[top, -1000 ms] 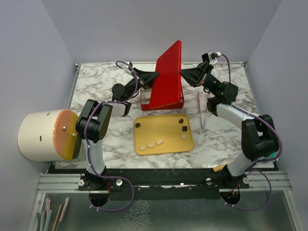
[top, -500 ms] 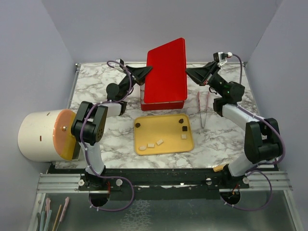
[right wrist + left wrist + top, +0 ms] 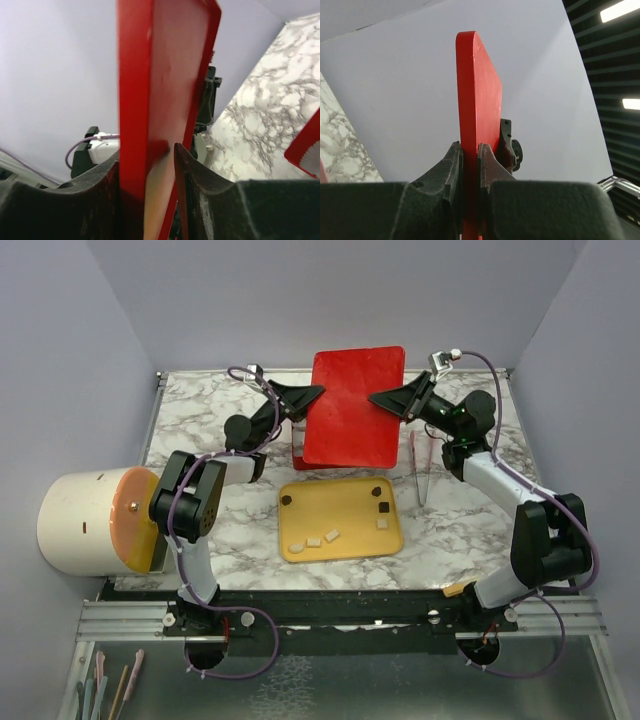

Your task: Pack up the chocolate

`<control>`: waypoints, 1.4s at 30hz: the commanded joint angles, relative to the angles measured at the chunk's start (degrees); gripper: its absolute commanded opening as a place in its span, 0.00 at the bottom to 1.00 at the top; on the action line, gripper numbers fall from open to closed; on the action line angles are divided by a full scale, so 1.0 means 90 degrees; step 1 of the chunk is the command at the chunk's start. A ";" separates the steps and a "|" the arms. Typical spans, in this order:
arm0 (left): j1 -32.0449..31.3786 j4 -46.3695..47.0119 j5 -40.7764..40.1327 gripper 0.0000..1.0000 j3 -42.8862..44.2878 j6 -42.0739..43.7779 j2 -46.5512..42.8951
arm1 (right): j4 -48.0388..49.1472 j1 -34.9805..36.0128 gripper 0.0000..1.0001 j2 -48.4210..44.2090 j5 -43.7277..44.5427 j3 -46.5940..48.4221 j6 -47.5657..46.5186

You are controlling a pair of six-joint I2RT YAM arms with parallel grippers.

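Three small dark brown chocolate pieces (image 3: 286,499) (image 3: 375,491) (image 3: 382,507) lie on a yellow tray (image 3: 345,515), with several pale pieces (image 3: 313,541) beside them. My left gripper (image 3: 318,390) alone holds a red lid (image 3: 352,405), lifted above a red box (image 3: 297,453) that it mostly hides. In the left wrist view my gripper (image 3: 470,147) is shut on the lid's edge (image 3: 480,100). In the right wrist view my gripper (image 3: 147,155) is open around the lid's rim (image 3: 135,75).
A white cylinder with an orange end (image 3: 85,522) lies at the left table edge. Clear pink tongs (image 3: 418,465) lie right of the box. A corner of the red box (image 3: 305,145) shows in the right wrist view. Walls enclose the table.
The red lid has turned from a steep, edge-on tilt to face the camera, and sits lower and further right over the box. Both grippers moved with it, the left gripping its side and the right now open.
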 commanded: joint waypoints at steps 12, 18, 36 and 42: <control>-0.0192 0.1895 -0.0349 0.00 -0.0565 0.0244 -0.0405 | -0.4158 0.0082 0.49 0.0096 0.1330 0.1071 -0.2728; -0.0144 0.1867 -0.1084 0.00 -0.0885 0.0288 -0.0339 | -0.4548 0.0082 0.56 0.0243 0.1663 0.1174 -0.3056; -0.0133 0.0584 -0.2762 0.00 -0.1848 0.1522 -0.1071 | -0.5157 0.0082 0.58 0.0381 0.2277 0.1494 -0.3469; -0.0146 0.0162 -0.3073 0.00 -0.1938 0.1753 -0.1261 | -0.4905 0.0082 0.58 0.0332 0.2505 0.1258 -0.3198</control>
